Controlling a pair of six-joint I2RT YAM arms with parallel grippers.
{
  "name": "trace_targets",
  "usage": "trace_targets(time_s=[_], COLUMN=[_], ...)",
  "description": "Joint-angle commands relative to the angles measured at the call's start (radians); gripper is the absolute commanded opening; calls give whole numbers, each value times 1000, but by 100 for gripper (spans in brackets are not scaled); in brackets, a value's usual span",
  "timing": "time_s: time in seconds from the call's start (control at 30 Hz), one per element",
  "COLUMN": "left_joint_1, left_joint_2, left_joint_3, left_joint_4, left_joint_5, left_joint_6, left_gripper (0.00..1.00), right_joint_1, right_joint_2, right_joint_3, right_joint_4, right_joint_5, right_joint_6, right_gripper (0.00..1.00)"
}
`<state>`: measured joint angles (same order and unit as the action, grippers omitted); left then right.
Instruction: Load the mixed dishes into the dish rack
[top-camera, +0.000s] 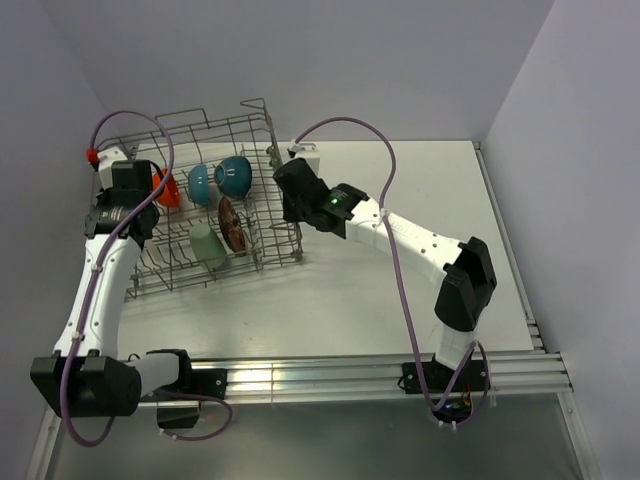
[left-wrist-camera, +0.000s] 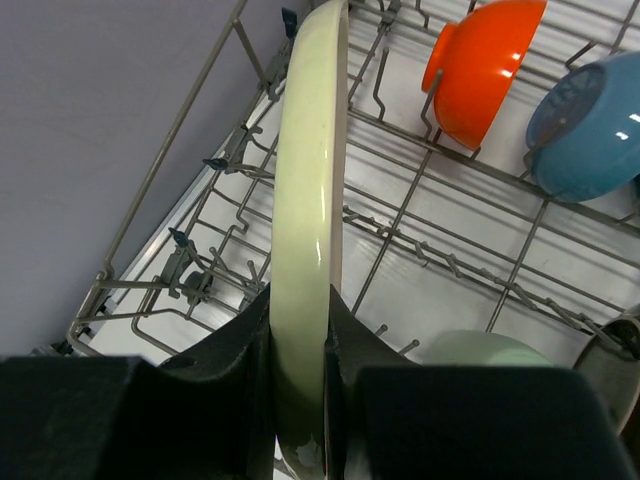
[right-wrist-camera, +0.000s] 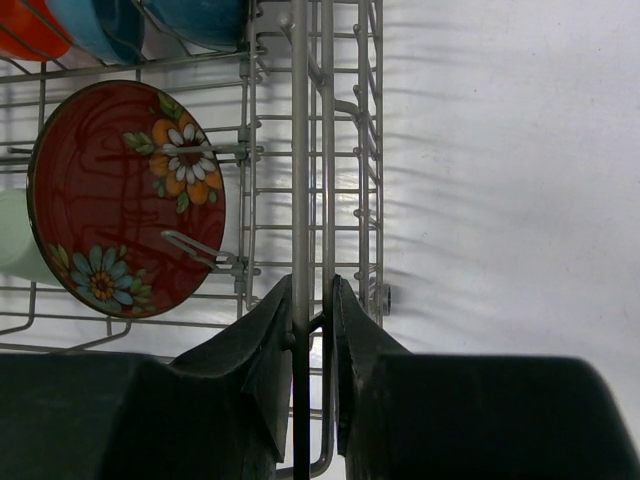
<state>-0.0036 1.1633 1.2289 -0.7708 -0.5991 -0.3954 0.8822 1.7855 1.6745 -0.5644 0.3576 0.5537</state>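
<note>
Top external view gives you the dish rack (top-camera: 165, 262) in the upper left of the frame, standing on the white table (top-camera: 400, 250). Along the rack's upper side you see the orange bowl (top-camera: 167, 190), the small blue bowl (top-camera: 200, 183) and the teal bowl (top-camera: 234, 175) in a row from left to right. Lower in the frame sit the pale green cup (top-camera: 208, 243) and, just to its right, the red floral plate (top-camera: 233, 225) on edge.

Left wrist view shows your left gripper (left-wrist-camera: 300, 300) narrowed onto the cream plate (left-wrist-camera: 305, 170), one finger pressed to each face near the rim. The plate stands on edge, running from bottom centre to top centre of the frame, over the rack's wires. You cannot tell whether it touches them.

Right wrist view shows your right gripper (right-wrist-camera: 312, 290) nearly closed, its fingers pinching upright wires of the rack's side wall at bottom centre. The red floral plate stands just left of that wall, its flowered face toward the camera.
</note>
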Motion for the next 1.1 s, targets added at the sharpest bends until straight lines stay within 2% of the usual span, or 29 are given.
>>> trace_targets(time_s=[0.0,0.23,0.33,0.5,0.57,0.87,1.07], left_joint_1=[1,1,1,1,1,1,1], left_joint_2=[27,68,10,-82,-125,-159,-192], left_joint_3=[96,121,112,124,132,133,71], left_joint_4=[102,99,114,90,90,76,77], left_joint_5=[-10,24,33,-68,-64,180,246], left_joint_6=[6,6,-16,-36,-30,29,89], left_gripper=[0,0,0,0,0,0,0], right_joint_1=[61,97,98,98,98,98,97], right_joint_2=[-78,-80,-75,-81,-80,-107,-120], right_joint_3=[-3,8,7,-16,-22,-48,-68], right_joint_4=[3,6,0,17,21,46,58], right_joint_5=[-26,-3,4,1,-5,-28,-35], right_joint_6=[137,137,137,130,132,132,129], right_gripper=[0,0,0,0,0,0,0])
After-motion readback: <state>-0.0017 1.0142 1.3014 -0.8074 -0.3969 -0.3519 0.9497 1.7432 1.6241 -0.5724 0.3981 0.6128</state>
